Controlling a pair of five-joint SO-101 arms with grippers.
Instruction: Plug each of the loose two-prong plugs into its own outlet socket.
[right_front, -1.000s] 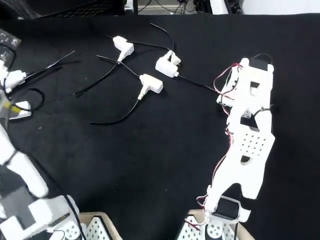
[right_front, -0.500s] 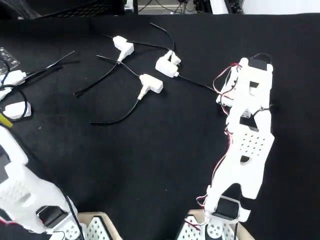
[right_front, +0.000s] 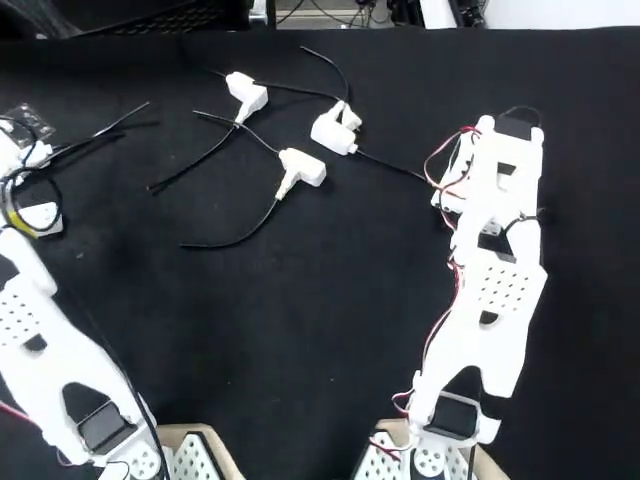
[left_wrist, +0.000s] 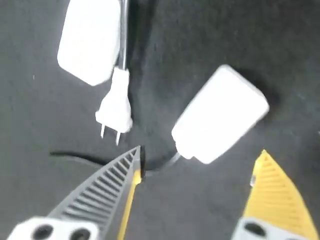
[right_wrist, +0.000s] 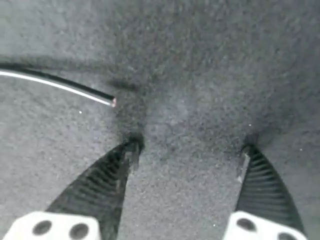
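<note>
Now, a two-prong plug (left_wrist: 115, 107) lies nearest the left pincer (left_wrist: 200, 152).
That pincer is spread; the plug sits just ahead of its grey finger (left_wrist: 107, 185), prongs pointing back at it, a white socket block (left_wrist: 220, 122) beside.

The surface (right_front: 300, 330) is black. The two-prong plug (left_wrist: 115, 107) is white, and so is the socket block (left_wrist: 220, 123). The cord (right_wrist: 55, 86) is black. The left arm (right_front: 40, 340) and the right arm (right_front: 495, 300) are white, and the right arm has red wires (right_front: 440, 158). The left gripper (left_wrist: 200, 151) has one grey ridged finger (left_wrist: 105, 187) and one yellow finger (left_wrist: 270, 190). The right gripper (right_wrist: 185, 150) has black ridged fingers (right_wrist: 97, 187).
</note>
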